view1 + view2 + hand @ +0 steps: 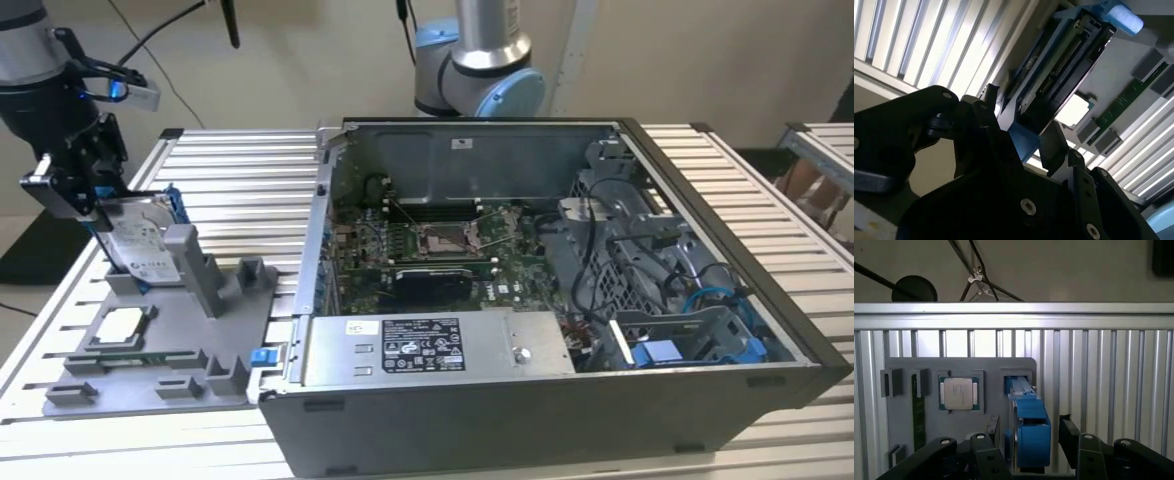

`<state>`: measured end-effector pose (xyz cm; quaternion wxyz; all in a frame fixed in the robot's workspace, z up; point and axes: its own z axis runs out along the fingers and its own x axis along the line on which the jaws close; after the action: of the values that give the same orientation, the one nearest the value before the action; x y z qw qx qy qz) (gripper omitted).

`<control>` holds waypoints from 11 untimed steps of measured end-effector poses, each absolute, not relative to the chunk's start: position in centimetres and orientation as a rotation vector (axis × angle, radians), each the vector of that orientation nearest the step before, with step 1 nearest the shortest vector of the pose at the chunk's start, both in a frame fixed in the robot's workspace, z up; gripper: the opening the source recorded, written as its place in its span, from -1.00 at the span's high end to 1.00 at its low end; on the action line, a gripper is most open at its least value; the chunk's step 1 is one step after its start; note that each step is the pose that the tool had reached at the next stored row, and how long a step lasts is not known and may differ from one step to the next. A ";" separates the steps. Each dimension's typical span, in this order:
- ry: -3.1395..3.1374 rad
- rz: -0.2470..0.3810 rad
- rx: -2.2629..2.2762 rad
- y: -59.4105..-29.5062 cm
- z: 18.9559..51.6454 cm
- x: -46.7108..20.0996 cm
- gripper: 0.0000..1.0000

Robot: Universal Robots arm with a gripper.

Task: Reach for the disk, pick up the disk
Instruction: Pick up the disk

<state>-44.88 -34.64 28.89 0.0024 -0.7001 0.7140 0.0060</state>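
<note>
The disk [139,243] stands on edge, slightly tilted, in a slot of a grey tray [147,388] at the exterior view's left. Its blue bracket runs along its edges. Its white label faces the exterior view's camera, and the print is too small to read.

The end effector [1029,424] straddles the disk's upper end. In the first wrist view one finger [1068,432] stands a little apart from the bracket, so the jaws are parted and not clamped.

A square silver chip [958,392] lies flat in the tray, near the disk's slot. The tray rests on a ribbed aluminium surface [227,165], just beside an open computer case [534,415]. A sticker [420,345] on the case's metal box is printed too finely to read.

Behind the case rises a grey and blue arm joint [477,70]. The wall is pale, and black cables [974,267] hang before it.
</note>
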 end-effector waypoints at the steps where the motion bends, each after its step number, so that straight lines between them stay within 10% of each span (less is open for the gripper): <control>1: 2.239 0.020 -2.196 -34.6 28.7 -44.9 -1.00; 11: 2.229 0.037 -2.191 -34.6 27.3 -44.9 -1.00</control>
<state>-44.88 -34.64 27.32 0.0081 -0.7009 0.7131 0.0118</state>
